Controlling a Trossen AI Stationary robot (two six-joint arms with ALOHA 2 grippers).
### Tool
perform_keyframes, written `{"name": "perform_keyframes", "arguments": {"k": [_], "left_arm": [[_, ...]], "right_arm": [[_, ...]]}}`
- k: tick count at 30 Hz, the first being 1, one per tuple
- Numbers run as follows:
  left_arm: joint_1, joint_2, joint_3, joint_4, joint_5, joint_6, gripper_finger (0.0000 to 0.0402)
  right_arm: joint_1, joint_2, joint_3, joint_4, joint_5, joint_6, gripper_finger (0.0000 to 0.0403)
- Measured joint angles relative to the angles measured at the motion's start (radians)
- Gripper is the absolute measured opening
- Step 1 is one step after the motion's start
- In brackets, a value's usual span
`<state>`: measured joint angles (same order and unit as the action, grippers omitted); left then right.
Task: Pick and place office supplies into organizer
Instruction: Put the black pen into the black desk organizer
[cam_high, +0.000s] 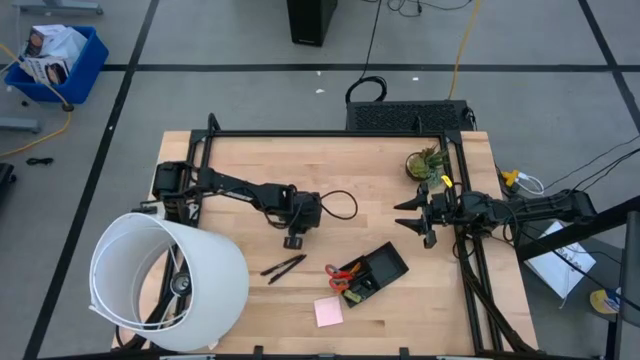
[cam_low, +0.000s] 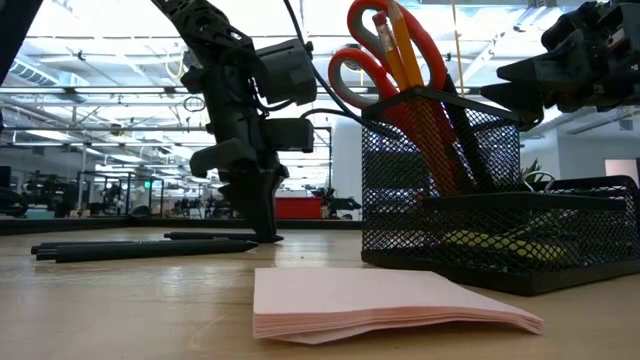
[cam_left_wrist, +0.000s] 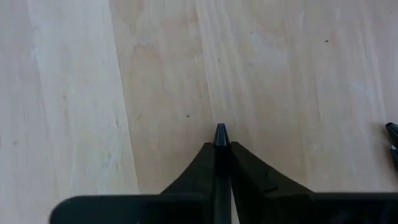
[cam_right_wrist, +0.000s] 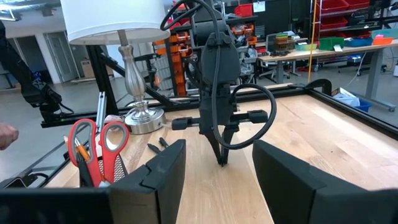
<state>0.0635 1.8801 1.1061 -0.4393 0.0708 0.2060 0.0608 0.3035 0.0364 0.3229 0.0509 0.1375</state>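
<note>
Item held: black pen (cam_left_wrist: 221, 134), thin, stiff, light, smooth-barrelled; likely to slip or swing if pinched off-centre.
Hold point, judged: mid-barrel for carrying; present grip sits near one end, only the dark tip showing past the fingers.
Left gripper (cam_high: 293, 241): fingers (cam_left_wrist: 186, 180) pressed together on the pen, pointing straight down at the bench (cam_high: 350, 165); tip just beyond the fingertips, close over bare wood.
Loose pens (cam_high: 283, 266): two black, lying side by side flat on the bench, near the left fingers on the side toward the shade; light, prone to roll.
Organizer (cam_high: 378, 272): black mesh, well beyond the left fingers, past the loose pens; red-handled scissors (cam_low: 380, 60) and orange pencil (cam_low: 405, 45) standing upright in its cup.
Pink sticky-note pad (cam_high: 328, 312): flat on the bench, just beside the organizer, soft-edged, best taken across two opposite sides.
Right gripper (cam_high: 415, 218): fingers (cam_right_wrist: 158, 171) spread, nothing between them, waiting well apart from the supplies, aimed toward the left arm.
</note>
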Motion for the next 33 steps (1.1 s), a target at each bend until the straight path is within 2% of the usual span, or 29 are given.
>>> {"name": "perform_keyframes", "arguments": {"k": [9, 16, 20, 24, 31, 33], "left_arm": [[0.002, -0.039, -0.004, 0.001, 0.022, -0.063, 0.0051], [-0.012, -0.163, -0.003, 0.088, 0.021, -0.118, 0.0027], [-0.046, -0.24, -0.003, 0.193, 0.029, -0.137, 0.0038], [-0.092, -0.276, -0.003, 0.375, 0.071, -0.129, 0.0051], [-0.15, -0.257, -0.003, 0.648, 0.171, -0.055, 0.0028], [-0.149, -0.232, -0.005, 0.735, 0.23, -0.029, 0.0029]], "right_arm": [[0.0, 0.0, 0.0, 0.0, 0.0, 0.0, 0.0183], [0.0, 0.0, 0.0, 0.0, 0.0, 0.0, 0.0183], [0.0, 0.0, 0.0, 0.0, 0.0, 0.0, 0.0183], [0.0, 0.0, 0.0, 0.0, 0.0, 0.0, 0.0183], [0.0, 0.0, 0.0, -0.001, 0.0, 0.0, 0.0183], [0.0, 0.0, 0.0, -0.001, 0.0, 0.0, 0.0183]]}}
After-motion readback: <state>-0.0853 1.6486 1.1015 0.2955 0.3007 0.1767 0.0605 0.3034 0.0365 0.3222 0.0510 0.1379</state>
